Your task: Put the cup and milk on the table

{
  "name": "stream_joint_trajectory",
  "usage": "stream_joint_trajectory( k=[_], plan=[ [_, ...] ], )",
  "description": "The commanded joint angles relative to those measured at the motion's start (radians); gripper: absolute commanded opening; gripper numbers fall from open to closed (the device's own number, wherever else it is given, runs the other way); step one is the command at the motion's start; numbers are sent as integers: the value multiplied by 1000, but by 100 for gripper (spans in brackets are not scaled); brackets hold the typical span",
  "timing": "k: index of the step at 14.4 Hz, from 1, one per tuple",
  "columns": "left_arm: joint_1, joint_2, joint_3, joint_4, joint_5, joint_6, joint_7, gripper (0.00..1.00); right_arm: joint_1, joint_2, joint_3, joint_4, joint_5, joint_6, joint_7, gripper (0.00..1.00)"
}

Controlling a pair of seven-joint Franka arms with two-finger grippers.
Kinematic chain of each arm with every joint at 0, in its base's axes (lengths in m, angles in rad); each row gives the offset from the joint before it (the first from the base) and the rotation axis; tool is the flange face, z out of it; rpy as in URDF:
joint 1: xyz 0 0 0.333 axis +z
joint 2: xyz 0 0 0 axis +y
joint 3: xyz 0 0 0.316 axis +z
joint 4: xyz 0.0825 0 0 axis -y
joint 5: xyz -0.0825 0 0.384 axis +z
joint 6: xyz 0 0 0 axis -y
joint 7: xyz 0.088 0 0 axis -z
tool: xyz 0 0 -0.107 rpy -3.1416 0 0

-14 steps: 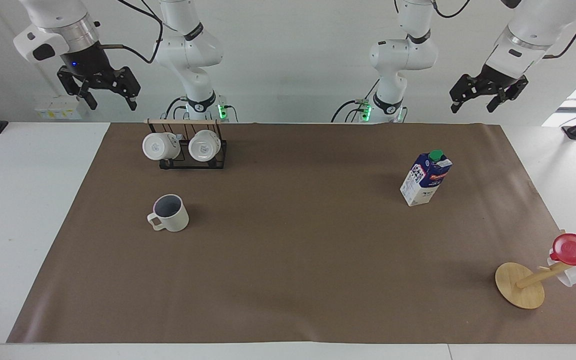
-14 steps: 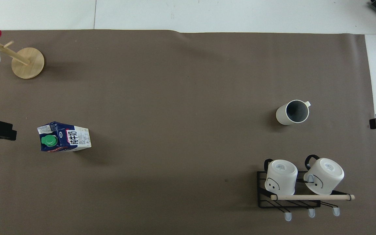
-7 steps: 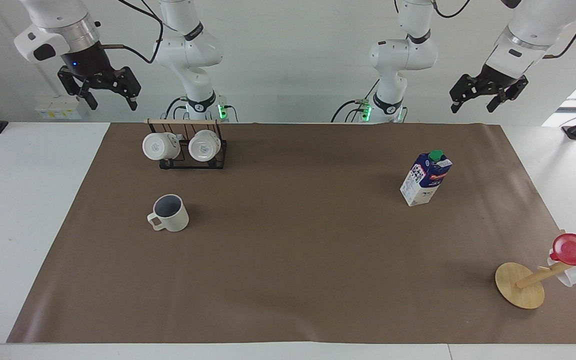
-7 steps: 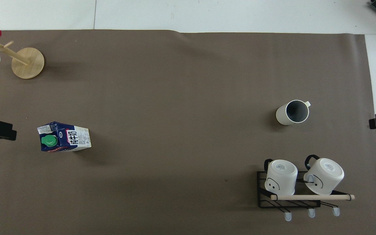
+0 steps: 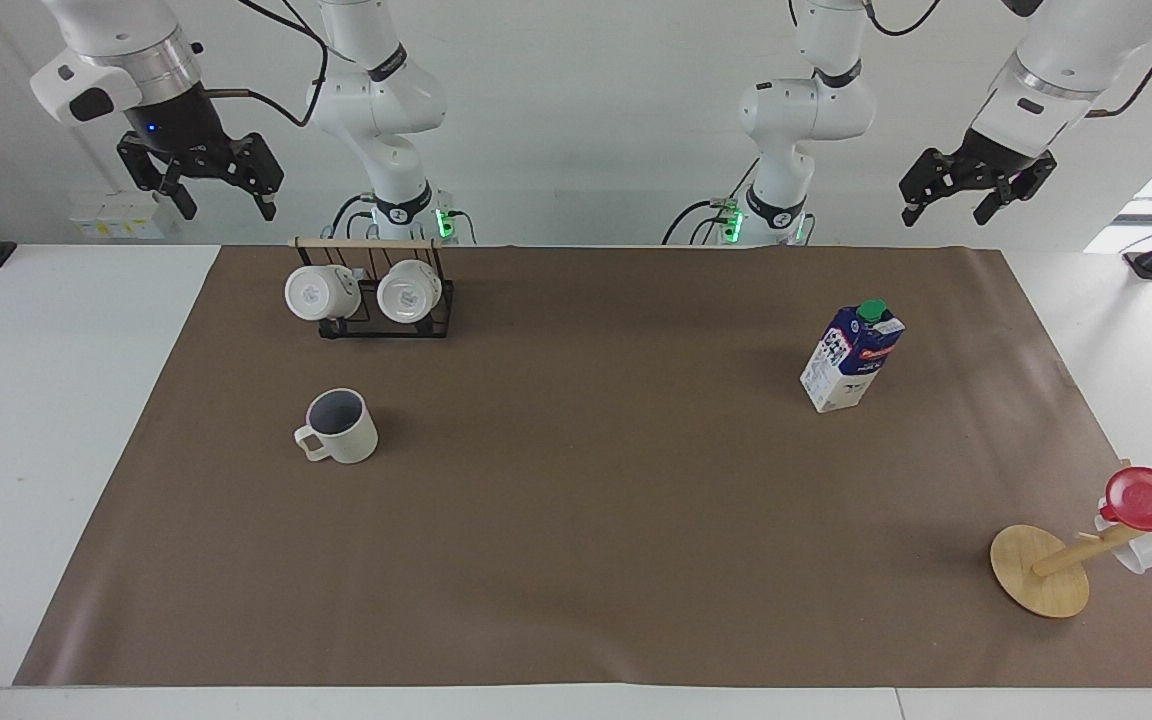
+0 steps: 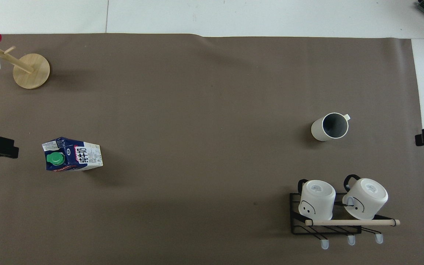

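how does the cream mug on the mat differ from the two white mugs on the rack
The cream mug stands upright on the brown mat, mouth up, dark grey inside showing. The two white mugs hang tilted on the black rack, printed bases showing, nearer the robots. All three have loop handles.

I see the cream cup (image 5: 339, 427) upright on the brown-matted table (image 5: 576, 560) toward the right arm's end; the blue-white, green-capped milk (image 5: 851, 357) stands toward the left arm's.

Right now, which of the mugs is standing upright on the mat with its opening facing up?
The cream-white cup with the dark grey inside. The two white mugs hang tipped on the black rack.
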Motion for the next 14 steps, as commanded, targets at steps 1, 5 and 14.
stream_joint_trajectory(
  k=[1,5,14],
  plan=[
    [10,-6,-3,12,-10,-16,1,100,1,-28,4,-33,14,13,25,100],
    [10,-6,-3,12,-10,-16,1,100,9,-26,4,-33,14,36,22,100],
    [10,-6,-3,12,-10,-16,1,100,12,-28,5,-38,16,38,23,100]
  ],
)
